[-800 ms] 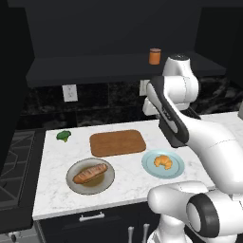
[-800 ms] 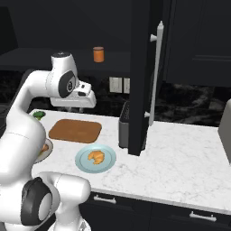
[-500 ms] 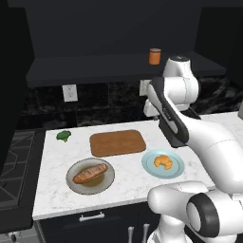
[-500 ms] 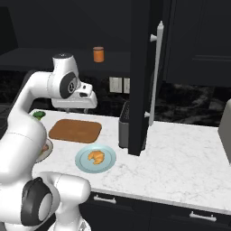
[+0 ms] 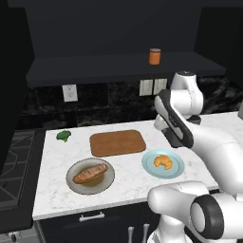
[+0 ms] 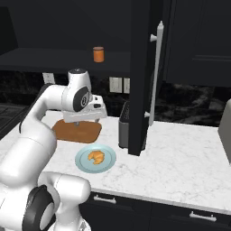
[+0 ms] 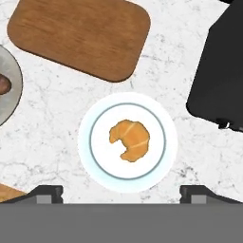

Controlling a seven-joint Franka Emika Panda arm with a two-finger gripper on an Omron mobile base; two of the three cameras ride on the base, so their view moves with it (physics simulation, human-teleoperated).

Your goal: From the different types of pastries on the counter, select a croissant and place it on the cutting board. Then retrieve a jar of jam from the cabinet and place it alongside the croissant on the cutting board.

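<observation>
Golden croissant (image 7: 129, 140) sits dead centre in the hand view, on its light-blue plate (image 7: 97, 156), and that is the story here: compared with a moment ago the arm has clearly moved, the wrist shifting right and down in the base views, so the hand now hangs squarely over the target. The end effector (image 7: 121, 192) is spread wide with nothing between its tips, which poke up at the lower left and lower right of the hand view, one on each side of the plate. My read: the lining-up is about done, the descent has begun, and the croissant is untouched on its plate on the table (image 5: 128, 178). The board (image 5: 117, 143) lies bare at the upper left of the hand view, just beside the plate, so the carry should be short. Now the views trade secrets. The left base view gives you the whole spread: loaf (image 5: 90, 173) on the grey plate (image 5: 76, 182) at lower left, broccoli (image 5: 63, 136) further up, and the jam jar (image 5: 154, 56) up on the shelf (image 5: 95, 64) near the top of frame. The right base view adds a tall black door (image 6: 142, 76) with a long pale handle, standing right of centre, and the hand hanging at the board's far edge.
</observation>
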